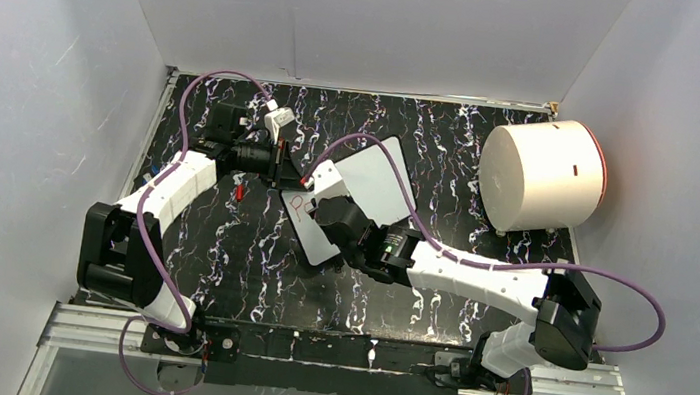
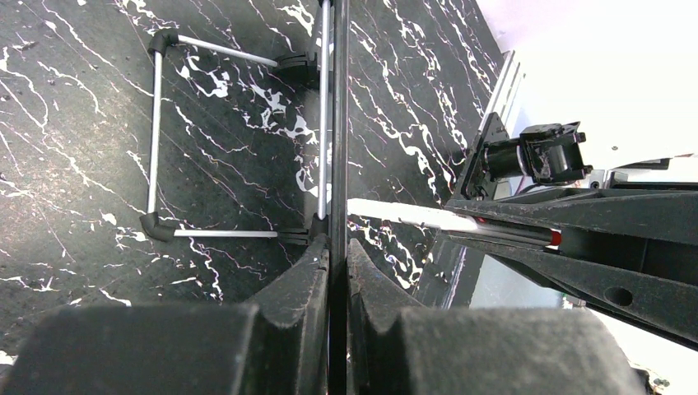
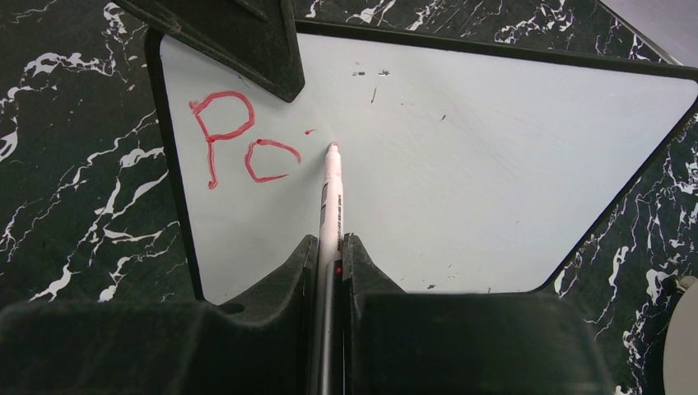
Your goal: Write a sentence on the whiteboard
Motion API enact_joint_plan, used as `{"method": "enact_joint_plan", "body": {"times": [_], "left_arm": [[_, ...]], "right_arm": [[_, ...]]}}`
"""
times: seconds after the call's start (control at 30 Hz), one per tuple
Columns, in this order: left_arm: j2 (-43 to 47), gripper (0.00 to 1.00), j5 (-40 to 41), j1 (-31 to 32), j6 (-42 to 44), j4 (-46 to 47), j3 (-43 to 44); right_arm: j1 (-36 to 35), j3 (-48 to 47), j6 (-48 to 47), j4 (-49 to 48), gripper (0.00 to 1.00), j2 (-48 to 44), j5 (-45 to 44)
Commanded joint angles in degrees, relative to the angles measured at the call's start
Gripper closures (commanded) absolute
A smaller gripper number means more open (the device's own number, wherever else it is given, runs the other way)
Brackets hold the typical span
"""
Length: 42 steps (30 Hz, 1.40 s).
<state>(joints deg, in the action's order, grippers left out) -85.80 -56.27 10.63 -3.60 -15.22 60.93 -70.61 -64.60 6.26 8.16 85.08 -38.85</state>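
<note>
While left gripper point(image 2: 337, 247) clamps the whiteboard point(image 3: 494, 164) by its edge, right gripper point(image 3: 329, 243) grips a marker point(image 3: 331, 193), tip on board at 3 o'clock of partial red sentence point(image 3: 240, 141), "Po".

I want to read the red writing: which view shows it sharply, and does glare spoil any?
Right wrist view: the red letters are sharp on the whiteboard, no glare; top view: they are tiny; left wrist view: board edge-on, upper right corner washed out.

Smooth, glossy whiteboard point(image 3: 494, 164); black white-veined marble-look table point(image 1: 246, 275); matt black plastic right claw point(image 3: 329, 247).
</note>
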Motion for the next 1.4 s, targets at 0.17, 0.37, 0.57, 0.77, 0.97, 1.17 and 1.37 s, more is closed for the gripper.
{"method": "enact_joint_plan", "body": {"times": [0.17, 0.37, 0.57, 0.77, 0.97, 1.17, 1.37], "left_arm": [[-1.8, 1.00, 2.7, 1.3, 0.9, -4.6, -0.6], [-1.8, 1.00, 2.7, 1.3, 1.0, -4.7, -0.6], [-1.9, 1.00, 2.7, 1.3, 1.0, -4.8, -0.6], [-1.9, 1.00, 2.7, 1.3, 1.0, -4.8, -0.5], [-1.7, 1.00, 3.0, 1.3, 1.0, -4.9, -0.5], [-1.7, 1.00, 3.1, 1.3, 1.0, -4.9, -0.5], [-1.9, 1.00, 3.2, 1.3, 1.0, -4.9, -0.5]], "right_arm": [[0.8, -0.7, 0.2, -4.4, 1.00, 0.4, -0.5], [0.8, -0.9, -0.2, -5.1, 1.00, 0.5, 0.2], [0.8, -1.1, -0.8, -5.7, 1.00, 0.5, 1.2], [0.8, -1.0, -1.0, -6.0, 1.00, 0.3, 2.2], [0.7, -1.1, -1.2, -5.9, 1.00, 0.3, 3.1], [0.8, -1.2, -1.3, -4.7, 1.00, 0.5, 3.8], [0.8, -1.0, -1.4, -3.4, 1.00, 0.3, 4.5]]}}
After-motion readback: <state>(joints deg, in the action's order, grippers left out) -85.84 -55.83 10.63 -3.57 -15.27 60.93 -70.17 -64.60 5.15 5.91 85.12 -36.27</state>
